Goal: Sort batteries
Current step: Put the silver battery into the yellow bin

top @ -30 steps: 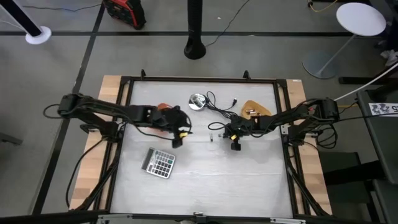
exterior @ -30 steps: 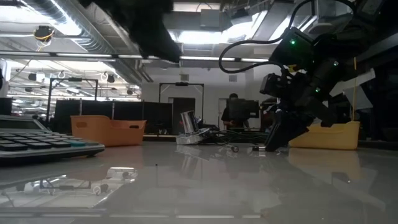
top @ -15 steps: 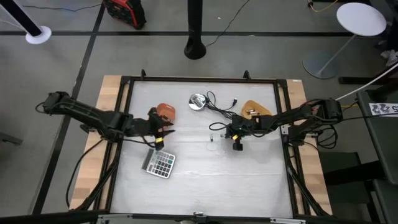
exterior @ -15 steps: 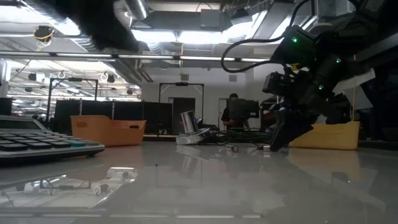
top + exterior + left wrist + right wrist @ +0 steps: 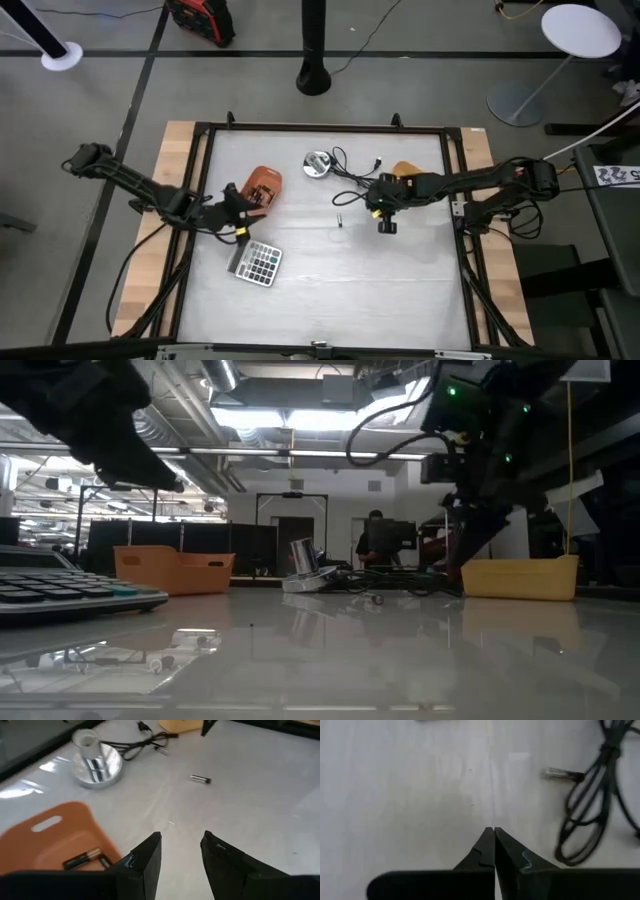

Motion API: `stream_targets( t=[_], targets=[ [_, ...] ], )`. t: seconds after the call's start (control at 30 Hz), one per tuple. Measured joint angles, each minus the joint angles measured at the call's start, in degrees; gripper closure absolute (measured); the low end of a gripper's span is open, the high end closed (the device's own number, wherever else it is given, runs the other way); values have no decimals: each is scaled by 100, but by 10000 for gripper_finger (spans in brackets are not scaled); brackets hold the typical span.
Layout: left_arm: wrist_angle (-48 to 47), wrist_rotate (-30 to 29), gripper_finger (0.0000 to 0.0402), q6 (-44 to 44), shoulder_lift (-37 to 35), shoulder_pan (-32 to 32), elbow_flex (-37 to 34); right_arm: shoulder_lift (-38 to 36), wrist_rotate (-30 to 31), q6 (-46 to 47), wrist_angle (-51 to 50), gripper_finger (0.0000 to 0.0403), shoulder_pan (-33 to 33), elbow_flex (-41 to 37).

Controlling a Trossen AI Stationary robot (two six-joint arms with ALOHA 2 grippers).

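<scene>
One battery (image 5: 339, 220) lies alone on the white table top, also seen in the left wrist view (image 5: 201, 779). Other batteries (image 5: 82, 860) lie in the orange bin (image 5: 264, 183). My left gripper (image 5: 246, 208) hovers open at that bin's near side, above the calculator, pointing toward the lone battery. My right gripper (image 5: 378, 208) is shut, raised off the table right of the lone battery and beside the yellow bin (image 5: 406, 171). In the right wrist view nothing shows between its fingertips (image 5: 494, 831).
A calculator (image 5: 256, 262) lies near the left gripper. A round silver disc (image 5: 318, 163) and a black cable with plug (image 5: 352, 166) lie at the far middle. The cable's loops (image 5: 590, 815) are close to the right gripper.
My left gripper has swept toward the table's left edge, from right of the orange bin to its near side, sinking a little and staying open. My right gripper has risen off the table top and tipped, staying shut.
</scene>
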Motion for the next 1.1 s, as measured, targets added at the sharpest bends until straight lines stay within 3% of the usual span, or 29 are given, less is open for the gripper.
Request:
stream_targets(
  t=[0.13,0.47,0.63,0.83,0.93,1.1],
  targets=[
    [118,-548,271,-63,-90,-250,-203,-2,65,-26,-177,402,0,203],
    [120,-645,271,-76,-94,-451,-286,7,73,-148,736,386,-2,209],
    [120,-950,271,-39,-94,-672,-286,73,105,-788,1200,358,0,210],
    [174,-1199,271,-344,-94,-910,-286,413,572,-1221,1935,314,-195,215],
    [256,-1201,271,-451,-92,-913,-286,707,562,-607,2554,307,-440,215],
    [264,-1200,271,-481,-92,-910,-286,1162,248,1245,3145,308,-793,215]
  ],
)
